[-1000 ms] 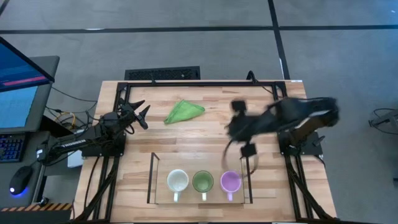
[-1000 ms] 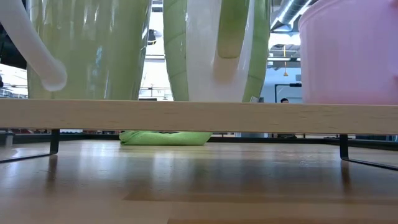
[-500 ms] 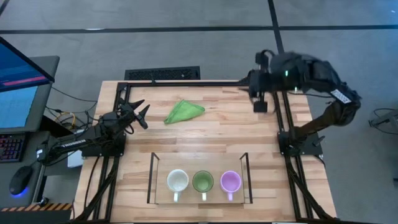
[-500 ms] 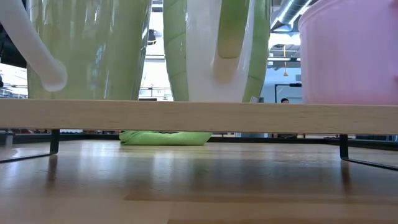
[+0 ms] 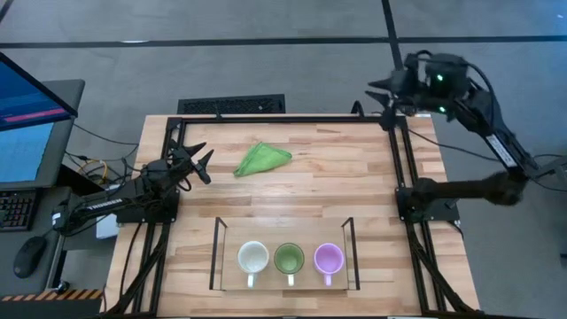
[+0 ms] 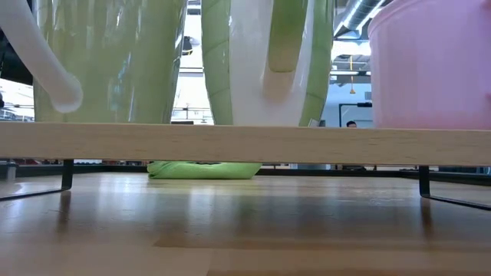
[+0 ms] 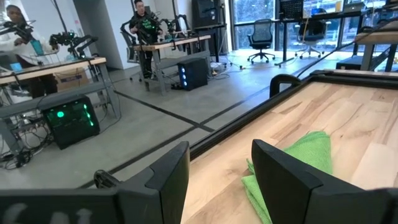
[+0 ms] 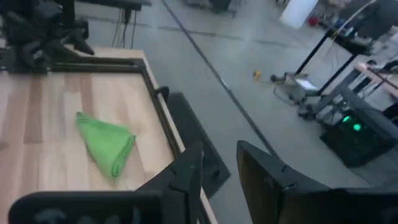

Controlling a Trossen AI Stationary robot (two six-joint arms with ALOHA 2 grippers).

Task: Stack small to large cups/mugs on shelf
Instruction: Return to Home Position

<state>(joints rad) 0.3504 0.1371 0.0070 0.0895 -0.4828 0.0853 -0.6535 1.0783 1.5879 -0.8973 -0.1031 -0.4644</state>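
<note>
The left gripper [image 5: 197, 161] is at about 9 o'clock of the table [image 5: 354, 195], just inside its left edge. Its fingers [image 7: 168, 171] are apart with a medium gap, and nothing is between them. They touch nothing. The left arm lies low and folded along the left side, and the gripper points toward 2 o'clock, to the cloth [image 5: 263, 159]. In the left wrist view the cloth [image 7: 292, 158] lies on the wood beyond the fingers.

The right gripper [image 5: 379, 89] is at about 1 o'clock, above the far right corner of the table. Its fingers [image 8: 261, 165] have only a narrow gap between them and they hold nothing. The right arm rises from its base at 3 o'clock, goes out past the right edge and bends back to the far corner, and the gripper points toward 9 o'clock. The right wrist view looks down past the fingers to the cloth [image 8: 106, 143] and to the floor beyond the table.

The shelf [image 5: 215, 252] stands at 6 o'clock, near the front edge. On its top three mugs stand upright in one row, near each other: the white mug [image 5: 253, 258] at the 9 o'clock end, the green mug [image 5: 289, 259] in the middle, the purple mug [image 5: 329, 259] at the 3 o'clock end. All handles point to 6 o'clock. The cloth is at 11 o'clock, well apart from the shelf.
</note>
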